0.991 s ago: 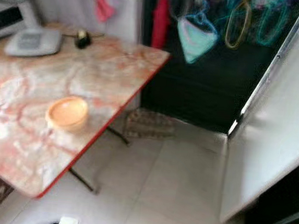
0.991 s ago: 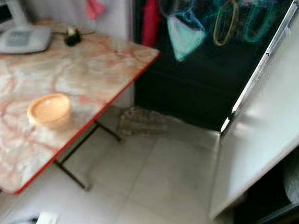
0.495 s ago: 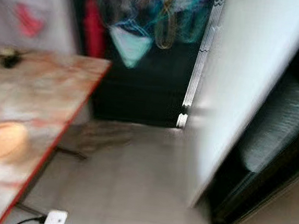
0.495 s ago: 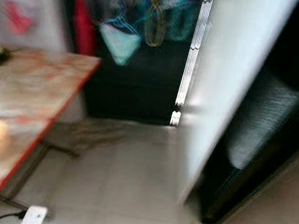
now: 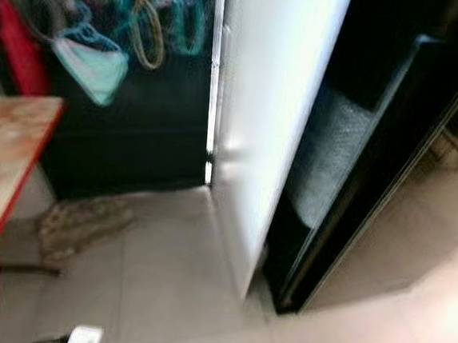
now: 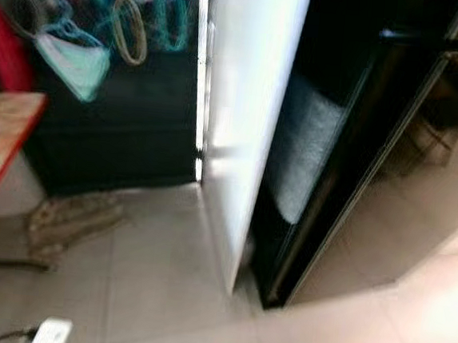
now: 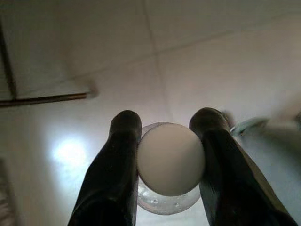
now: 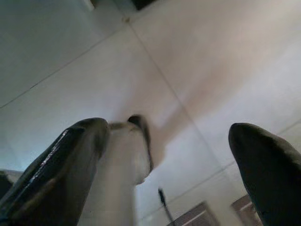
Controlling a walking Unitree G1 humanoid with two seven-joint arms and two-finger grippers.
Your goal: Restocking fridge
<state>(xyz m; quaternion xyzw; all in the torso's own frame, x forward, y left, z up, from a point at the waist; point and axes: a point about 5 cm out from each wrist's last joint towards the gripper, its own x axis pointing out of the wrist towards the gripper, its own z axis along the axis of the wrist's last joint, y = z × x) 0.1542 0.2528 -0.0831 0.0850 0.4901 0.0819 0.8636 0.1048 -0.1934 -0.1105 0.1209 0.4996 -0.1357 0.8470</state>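
so, carried item: bottle (image 7: 170, 162), white cap toward the wrist camera, long axis running along the fingers
left gripper (image 7: 164, 136): clamped on the bottle just under the cap, a finger either side
right gripper (image 8: 164, 150): spread wide, holding nothing
fridge (image 5: 351, 150): shut, ahead and to the right; white room door (image 5: 275, 103) beside it, fridge's dark outer side right of that door
nearer arm: left, judged; bottle must travel forward-right past the door edge

Both head views are soft with motion blur, the white room door (image 5: 271, 103) glaring at upper centre beside the fridge's near-black outer side and a washed-out lower right floor (image 5: 433, 318), while the left wrist view shows a bright glare patch at left and the right wrist view is dim and blurred.
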